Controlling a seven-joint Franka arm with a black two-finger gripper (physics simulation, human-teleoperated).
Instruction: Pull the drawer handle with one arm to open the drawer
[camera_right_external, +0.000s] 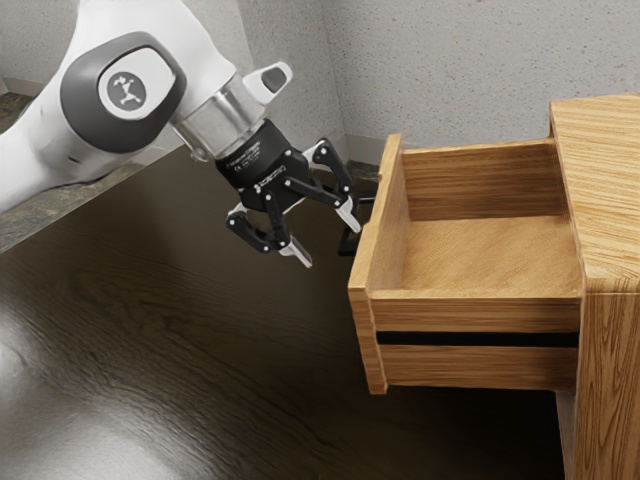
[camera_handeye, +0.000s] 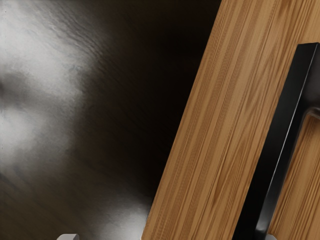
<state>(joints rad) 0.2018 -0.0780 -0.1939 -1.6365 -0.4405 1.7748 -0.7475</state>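
The dark glossy surface (camera_right_external: 150, 380) lies nearest and carries a pale sheen on the exterior view's left. Above it, on the exterior view's right, the drawer (camera_right_external: 470, 315) stands well out of the cabinet (camera_right_external: 608, 330). It is open, its wooden floor is bare, and its near side wall runs back into the cabinet body. Its front panel (camera_right_external: 372, 300) faces the exterior view's left, toward the arm.

Just past that panel's outer face, the black handle (camera_right_external: 352, 243) shows as a short dark bar. The wrist view shows the handle (camera_handeye: 282, 150) more fully, as a long black bar standing off the striped wood of the panel (camera_handeye: 215, 140), with the surface (camera_handeye: 75, 100) beyond.

The tool (camera_right_external: 322, 238) hangs above the surface, close beside the handle and tilted toward the drawer. Its two fingers are spread wide with nothing clamped between them. The nearer fingertip (camera_right_external: 300, 255) points down over the surface. The farther one (camera_right_external: 346, 217) sits right by the handle, perhaps touching it (the angle is too poor to be sure).

The white arm (camera_right_external: 120, 100) comes in from the exterior view's upper left. The grey wall (camera_right_external: 450, 60) stands farthest back, behind both arm and cabinet.
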